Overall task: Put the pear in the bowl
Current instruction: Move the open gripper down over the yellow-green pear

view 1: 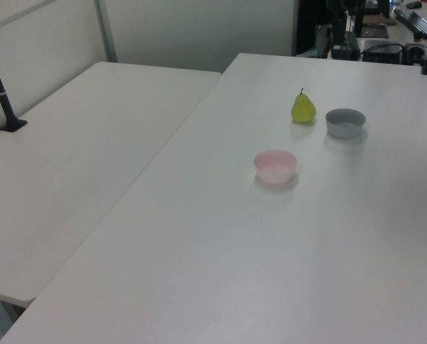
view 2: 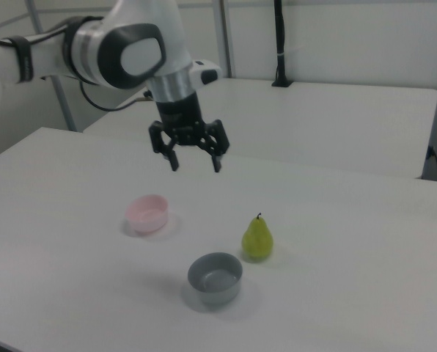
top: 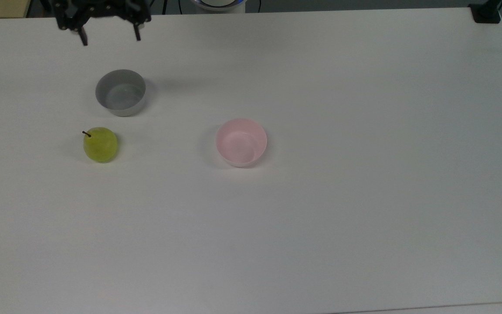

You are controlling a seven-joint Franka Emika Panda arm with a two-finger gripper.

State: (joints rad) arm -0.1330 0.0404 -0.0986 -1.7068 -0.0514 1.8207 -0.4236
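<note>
My claw (top: 109, 37) hangs in the air with its two fingers spread wide, and there is nothing between them. In the top view it is at the far edge of the table (top: 364, 218), a little to the left of the grey bowl (top: 120, 92) and farther from the camera than this bowl.

The pear (top: 100, 144) stands upright on the table with its short dark stem pointing up, so its long axis is vertical. In the top view the pear is on the near side of the grey bowl and slightly to the left of it, close to it but not touching. So from my claw the pear lies almost straight toward the near side in the top view, with the grey bowl just beside this line. In the right view my claw (view 2: 196, 158) is high above the table, and the pear (view 2: 257, 237) is lower and to the right view's right.

The pink bowl (top: 241, 141) is well apart from the pear, toward the top view's right, and it is empty.

I judge that the pear is not yet taken. I think I must move toward the near side past the grey bowl and then go down over the stem, with my fingers on both sides of the round body.
</note>
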